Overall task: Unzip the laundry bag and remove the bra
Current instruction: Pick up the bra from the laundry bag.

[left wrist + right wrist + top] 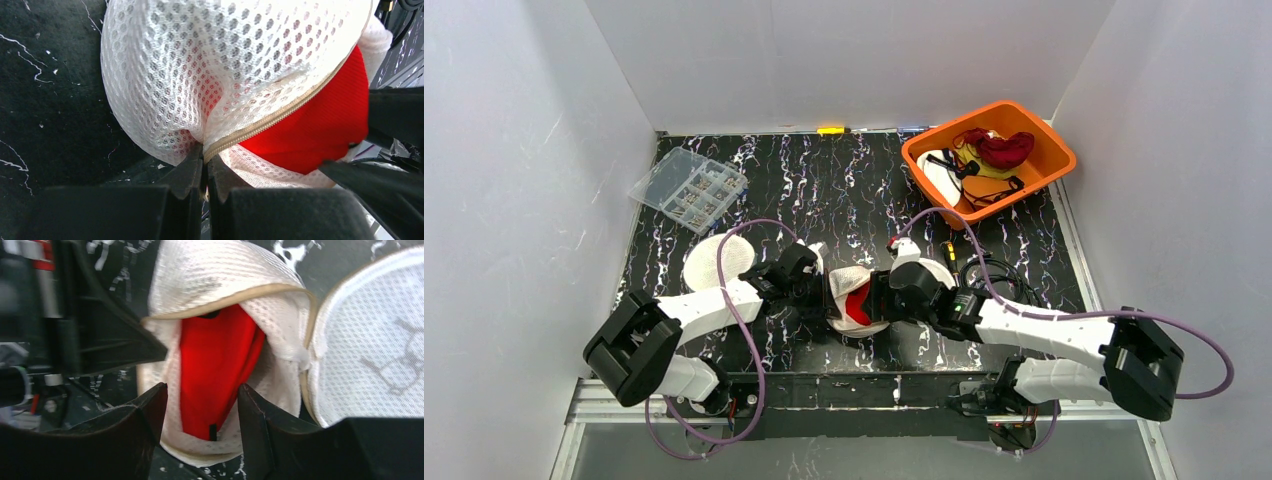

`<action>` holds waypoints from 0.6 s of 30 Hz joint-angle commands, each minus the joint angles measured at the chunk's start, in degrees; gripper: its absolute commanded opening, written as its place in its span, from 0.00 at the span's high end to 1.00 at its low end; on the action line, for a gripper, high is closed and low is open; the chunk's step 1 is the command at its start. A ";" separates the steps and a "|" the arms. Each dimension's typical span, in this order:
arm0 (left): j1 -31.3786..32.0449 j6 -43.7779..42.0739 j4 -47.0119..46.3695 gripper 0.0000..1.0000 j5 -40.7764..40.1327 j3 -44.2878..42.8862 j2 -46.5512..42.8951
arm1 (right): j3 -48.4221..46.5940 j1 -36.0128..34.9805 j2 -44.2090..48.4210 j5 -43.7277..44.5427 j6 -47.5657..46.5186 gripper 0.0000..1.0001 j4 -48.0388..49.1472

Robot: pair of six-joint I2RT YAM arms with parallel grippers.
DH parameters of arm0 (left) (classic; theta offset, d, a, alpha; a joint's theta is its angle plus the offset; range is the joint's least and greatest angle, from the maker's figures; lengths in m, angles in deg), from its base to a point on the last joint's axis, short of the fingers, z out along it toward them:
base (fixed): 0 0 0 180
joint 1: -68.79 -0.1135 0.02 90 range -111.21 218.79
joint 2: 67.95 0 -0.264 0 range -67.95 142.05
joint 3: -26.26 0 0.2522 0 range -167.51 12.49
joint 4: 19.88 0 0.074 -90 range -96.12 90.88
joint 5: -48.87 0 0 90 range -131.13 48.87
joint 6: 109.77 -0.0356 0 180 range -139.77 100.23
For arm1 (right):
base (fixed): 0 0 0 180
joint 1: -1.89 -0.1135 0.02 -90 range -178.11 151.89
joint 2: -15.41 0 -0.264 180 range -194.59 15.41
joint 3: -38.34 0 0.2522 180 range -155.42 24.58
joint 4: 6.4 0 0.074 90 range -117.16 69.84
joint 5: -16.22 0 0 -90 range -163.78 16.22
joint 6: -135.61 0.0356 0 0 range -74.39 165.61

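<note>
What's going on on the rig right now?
The left gripper has its jaws shut on the edge of the mesh laundry bag, by the zipper. The bag is already unzipped and gapes open, with the red bra showing inside. The right gripper sits at that opening, jaws open on either side of the bra, not clamped on it yet.

Left tool (204,156) clamped tight; right tool (202,390) stands parted, facing it.
</note>
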 commanded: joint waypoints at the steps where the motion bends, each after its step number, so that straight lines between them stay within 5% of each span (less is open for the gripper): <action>1: 0.42 -0.73 1.14 1.00 0.54 -0.20 -0.37 | 0.37 0.17 3.43 -3.23 -0.35 0.39 7.46; 10: 0.51 -0.81 1.67 1.00 0.24 -0.39 -1.35 | -1.00 0.18 0.22 -9.30 -0.97 0.41 10.82; 18: 0.59 -0.91 2.08 1.00 -0.66 0.35 -2.57 | -3.11 0.19 -1.80 -2.10 0.97 0.33 0.92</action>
